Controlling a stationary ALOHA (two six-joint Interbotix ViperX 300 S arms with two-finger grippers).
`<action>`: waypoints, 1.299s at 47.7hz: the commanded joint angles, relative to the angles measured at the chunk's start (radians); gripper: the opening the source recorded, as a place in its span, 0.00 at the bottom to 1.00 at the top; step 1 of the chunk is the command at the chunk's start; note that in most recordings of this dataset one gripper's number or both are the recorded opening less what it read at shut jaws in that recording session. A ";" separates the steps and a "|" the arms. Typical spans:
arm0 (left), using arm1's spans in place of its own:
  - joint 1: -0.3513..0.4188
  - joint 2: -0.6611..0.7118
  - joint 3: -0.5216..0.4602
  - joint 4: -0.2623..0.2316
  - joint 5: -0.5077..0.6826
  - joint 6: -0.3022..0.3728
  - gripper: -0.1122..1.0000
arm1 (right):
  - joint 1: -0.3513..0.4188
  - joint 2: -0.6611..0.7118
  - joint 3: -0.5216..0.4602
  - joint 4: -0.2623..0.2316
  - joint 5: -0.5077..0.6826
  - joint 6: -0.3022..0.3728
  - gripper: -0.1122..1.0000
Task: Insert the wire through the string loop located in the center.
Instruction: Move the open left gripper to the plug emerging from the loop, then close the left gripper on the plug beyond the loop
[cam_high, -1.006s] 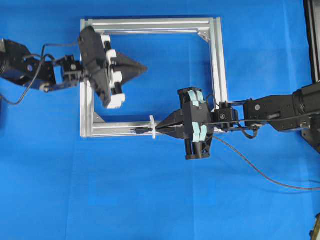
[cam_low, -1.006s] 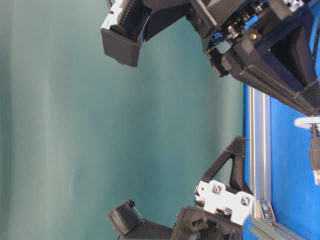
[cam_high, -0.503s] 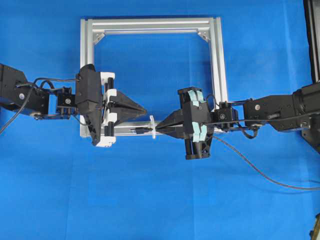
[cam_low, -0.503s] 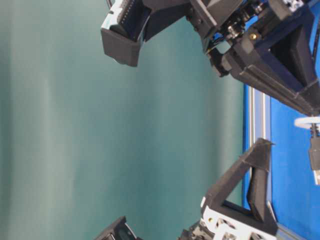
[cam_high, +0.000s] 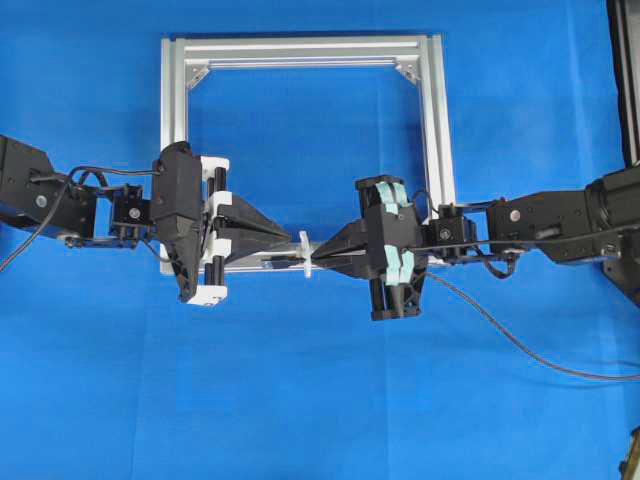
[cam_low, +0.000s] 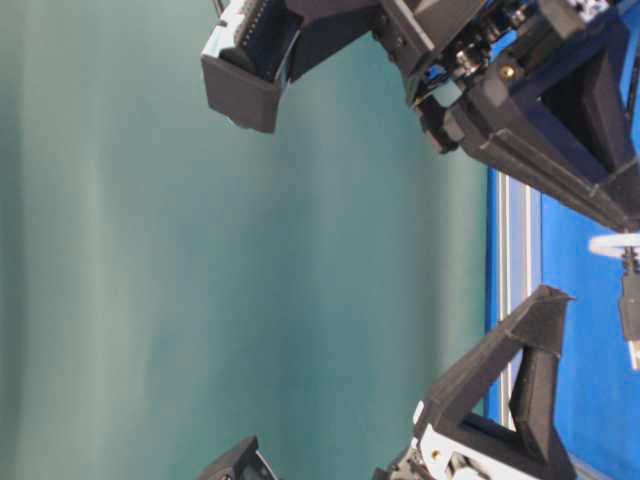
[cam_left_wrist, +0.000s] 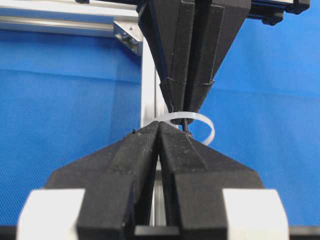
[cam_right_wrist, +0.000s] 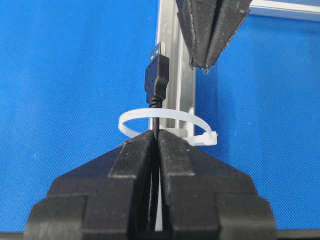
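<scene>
Here the right end effector (cam_right_wrist: 157, 137) reaches level from the bench's right edge, clenched on the wire (cam_right_wrist: 156, 80), whose plug pokes through the string loop (cam_right_wrist: 167, 120) on the frame's (cam_high: 300, 52) lower bar. The left end effector (cam_high: 290, 240) stretches level from the left edge, clenched on nothing, its tip just beside the plug, facing the right one.

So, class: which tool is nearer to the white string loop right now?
Right. The right tool, shut on the wire, has its tips right at the string loop, plug already through. The left tool, shut and empty, points at the loop from the other side, slightly apart.
</scene>
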 joint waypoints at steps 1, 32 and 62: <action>-0.005 -0.026 -0.009 0.005 -0.005 0.002 0.10 | 0.000 -0.012 -0.015 0.000 -0.011 -0.002 0.08; -0.021 -0.023 -0.017 0.005 0.012 -0.011 0.93 | 0.002 -0.012 -0.017 -0.002 -0.009 -0.003 0.08; -0.021 0.018 -0.017 0.005 0.087 -0.012 0.92 | 0.002 -0.012 -0.018 -0.002 -0.009 -0.005 0.08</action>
